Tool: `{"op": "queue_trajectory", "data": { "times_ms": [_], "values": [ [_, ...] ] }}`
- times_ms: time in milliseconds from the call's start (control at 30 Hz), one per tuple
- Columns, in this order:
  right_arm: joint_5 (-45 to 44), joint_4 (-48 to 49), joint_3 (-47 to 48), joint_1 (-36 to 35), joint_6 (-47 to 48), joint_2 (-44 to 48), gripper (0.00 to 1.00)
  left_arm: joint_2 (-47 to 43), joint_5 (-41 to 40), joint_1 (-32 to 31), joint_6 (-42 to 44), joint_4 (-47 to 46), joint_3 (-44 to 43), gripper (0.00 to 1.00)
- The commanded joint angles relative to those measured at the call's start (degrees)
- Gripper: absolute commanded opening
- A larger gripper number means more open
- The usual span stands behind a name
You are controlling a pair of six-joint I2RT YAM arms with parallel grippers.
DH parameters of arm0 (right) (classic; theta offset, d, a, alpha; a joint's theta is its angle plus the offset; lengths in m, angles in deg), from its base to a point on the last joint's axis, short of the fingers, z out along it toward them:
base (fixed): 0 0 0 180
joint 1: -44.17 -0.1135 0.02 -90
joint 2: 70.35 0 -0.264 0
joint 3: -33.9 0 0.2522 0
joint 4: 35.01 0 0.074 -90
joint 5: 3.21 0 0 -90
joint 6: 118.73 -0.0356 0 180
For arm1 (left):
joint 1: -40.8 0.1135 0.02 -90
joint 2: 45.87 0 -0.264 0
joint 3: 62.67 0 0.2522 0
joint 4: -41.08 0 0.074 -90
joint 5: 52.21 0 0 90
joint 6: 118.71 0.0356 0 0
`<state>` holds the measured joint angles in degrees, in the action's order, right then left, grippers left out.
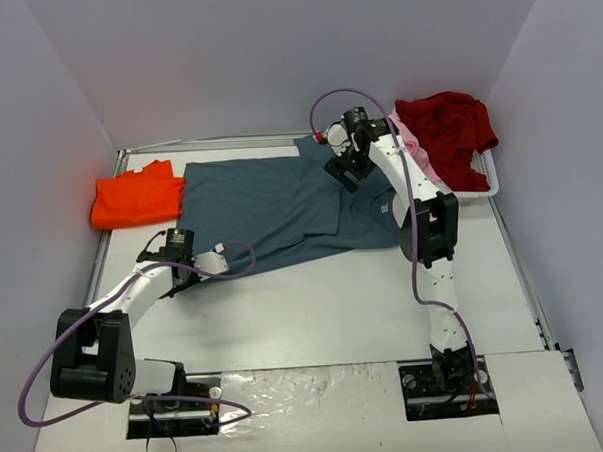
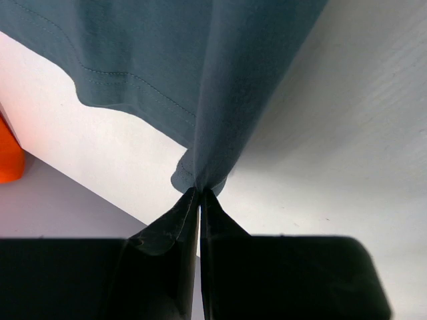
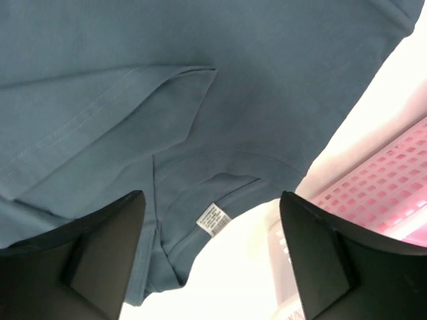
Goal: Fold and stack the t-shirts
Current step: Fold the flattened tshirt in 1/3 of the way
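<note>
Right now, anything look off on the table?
The blue-grey shirt lies skewed, one hem corner bunched in the shut left gripper. The red shirt is heaped loose over the basket rim.

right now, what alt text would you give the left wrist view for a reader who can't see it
The left gripper is pinched shut on a bunched edge of the slate blue-grey t-shirt, which stretches up and away over the white table. A sliver of the orange t-shirt shows at the left edge.
</note>
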<state>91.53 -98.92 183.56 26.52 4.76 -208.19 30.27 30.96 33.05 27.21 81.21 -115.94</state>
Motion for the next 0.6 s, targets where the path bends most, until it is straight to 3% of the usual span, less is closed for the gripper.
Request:
{"op": "queue_trajectory", "data": {
  "times_ms": [0, 167, 400, 567],
  "values": [
    [0.1, 2.7, -3.3, 0.5, -1.9, 5.1, 0.81, -0.3, 0.7, 0.6, -1.6, 1.1, -2.9, 0.02],
    [0.9, 3.7, -11.5, 0.9, -2.5, 13.4, 0.80, 0.8, 1.5, 0.6, -3.3, 0.8, -4.7, 0.02],
    [1.8, 5.7, -33.6, 1.0, -1.8, 28.1, 0.78, 2.8, 0.4, 0.6, -4.4, -0.2, -7.4, 0.02],
    [1.8, 6.6, -43.2, 1.9, -1.2, 33.8, 0.79, 3.5, -0.5, 0.5, -4.9, -0.6, -8.9, 0.02]
  ]
}}
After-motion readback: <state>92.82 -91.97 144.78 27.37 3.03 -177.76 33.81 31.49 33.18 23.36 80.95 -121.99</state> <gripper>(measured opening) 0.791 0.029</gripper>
